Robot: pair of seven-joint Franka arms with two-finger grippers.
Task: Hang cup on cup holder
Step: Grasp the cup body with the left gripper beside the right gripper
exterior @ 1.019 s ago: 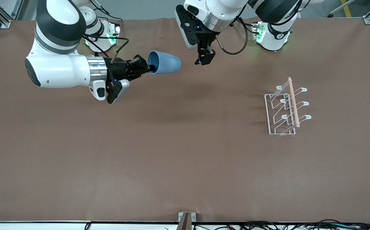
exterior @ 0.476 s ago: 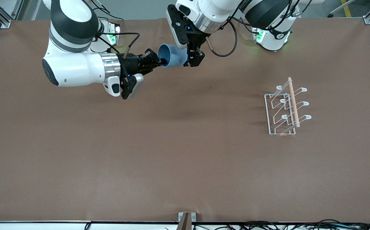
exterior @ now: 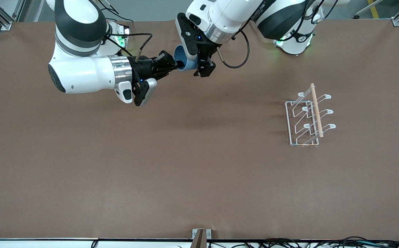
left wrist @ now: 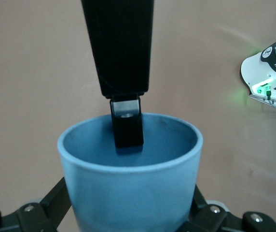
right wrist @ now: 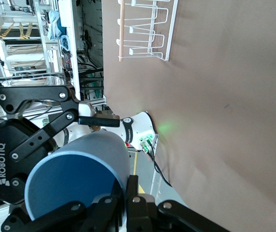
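Both grippers now meet at the cup (exterior: 182, 58) — right gripper (exterior: 173, 64) grasping its rim, left gripper (exterior: 202, 69) released, newly straddling it — handover imminent.

Right tool (exterior: 176, 64) grips the cup (exterior: 184, 58) aloft while the spread left tool (exterior: 202, 70) straddles it.
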